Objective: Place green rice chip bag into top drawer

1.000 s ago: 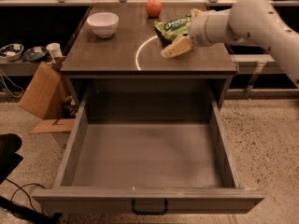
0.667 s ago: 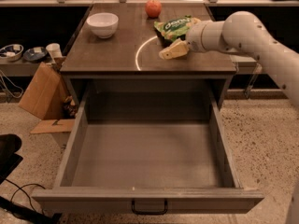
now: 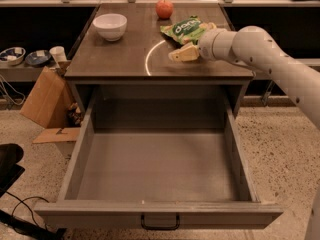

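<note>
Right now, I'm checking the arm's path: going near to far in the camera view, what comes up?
First the handle, then the drawer, the claw over the countertop at its right side, the bag just behind it, and the apple.

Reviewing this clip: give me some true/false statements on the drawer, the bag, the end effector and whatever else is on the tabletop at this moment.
1. The top drawer is pulled open. True.
2. The end effector is over the tabletop, at the near edge of the green bag. True.
3. The green bag is in the top drawer. False: it lies on the tabletop.
4. A bowl and an apple are on the tabletop. True.
5. The apple is in the bowl. False: they sit apart, with the apple further back and nearer the green bag.
</note>
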Controlling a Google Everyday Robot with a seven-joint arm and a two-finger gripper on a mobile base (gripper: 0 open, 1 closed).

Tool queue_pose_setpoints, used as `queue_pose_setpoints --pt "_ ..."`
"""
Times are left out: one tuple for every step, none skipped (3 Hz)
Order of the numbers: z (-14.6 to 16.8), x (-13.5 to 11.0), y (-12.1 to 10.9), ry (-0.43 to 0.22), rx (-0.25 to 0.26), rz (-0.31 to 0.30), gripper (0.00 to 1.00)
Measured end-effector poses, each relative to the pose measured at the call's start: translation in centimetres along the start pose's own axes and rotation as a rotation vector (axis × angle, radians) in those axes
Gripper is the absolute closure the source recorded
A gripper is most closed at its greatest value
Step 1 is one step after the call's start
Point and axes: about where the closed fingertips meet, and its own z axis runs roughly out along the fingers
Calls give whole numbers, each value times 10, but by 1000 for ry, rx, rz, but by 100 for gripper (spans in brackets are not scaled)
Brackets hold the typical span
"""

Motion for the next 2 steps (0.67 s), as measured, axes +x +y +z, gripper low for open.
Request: queue_pose_setpoints --pt "4 -8 3 18 -19 -28 0" --pt "13 -38 -11 70 -43 -115 0"
